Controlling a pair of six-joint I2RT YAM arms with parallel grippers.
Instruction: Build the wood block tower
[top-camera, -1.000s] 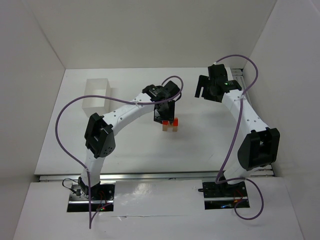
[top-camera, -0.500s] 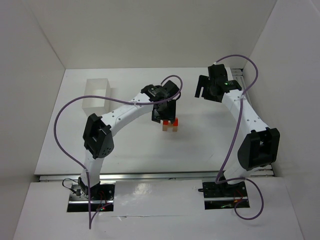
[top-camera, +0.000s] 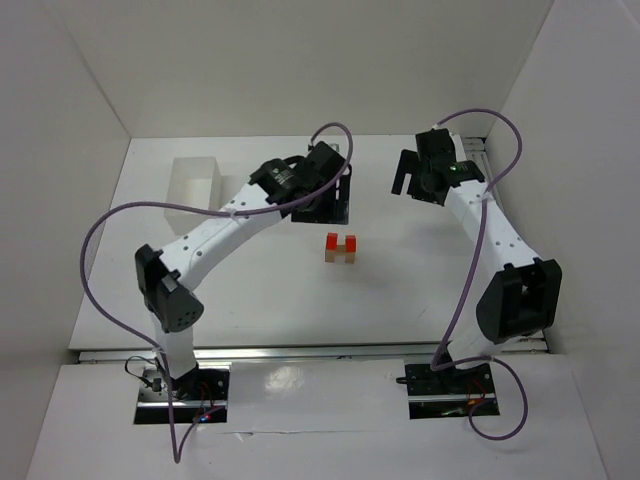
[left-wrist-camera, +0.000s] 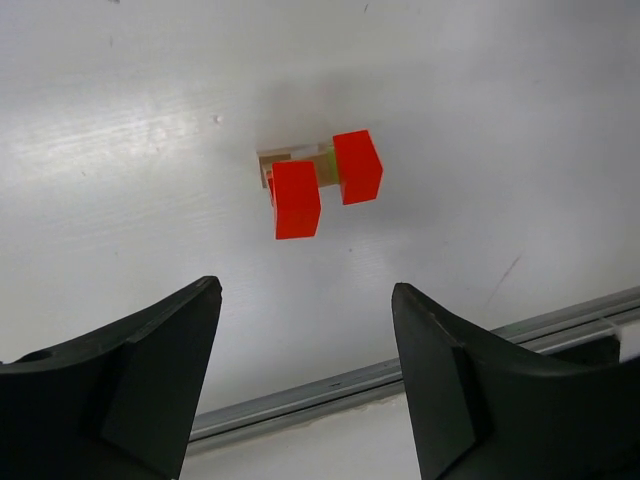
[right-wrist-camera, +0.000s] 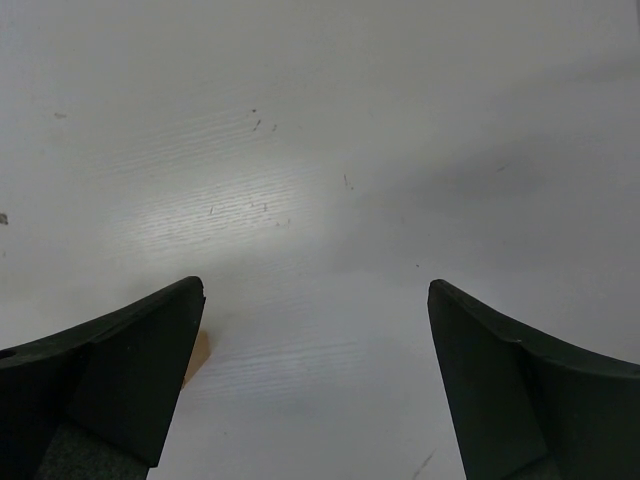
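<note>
The wood block tower (top-camera: 341, 248) stands free in the middle of the table: two red blocks (left-wrist-camera: 320, 184) sit side by side on tan blocks, with a sliver of lime green between them. My left gripper (top-camera: 322, 212) hovers just behind and to the left of the tower, apart from it. In the left wrist view the left gripper (left-wrist-camera: 303, 290) is open and holds nothing. My right gripper (top-camera: 405, 180) is raised at the far right, away from the tower. The right wrist view shows the right gripper (right-wrist-camera: 315, 287) open over bare table.
A white open box (top-camera: 195, 185) stands at the far left of the table. A small tan piece (right-wrist-camera: 197, 360) peeks out beside the right gripper's left finger. A metal rail (left-wrist-camera: 420, 365) runs along the table's near edge.
My left arm has drawn back from the tower toward the far side and its jaws have spread wider. The tower stays in place. The right arm has barely moved.
</note>
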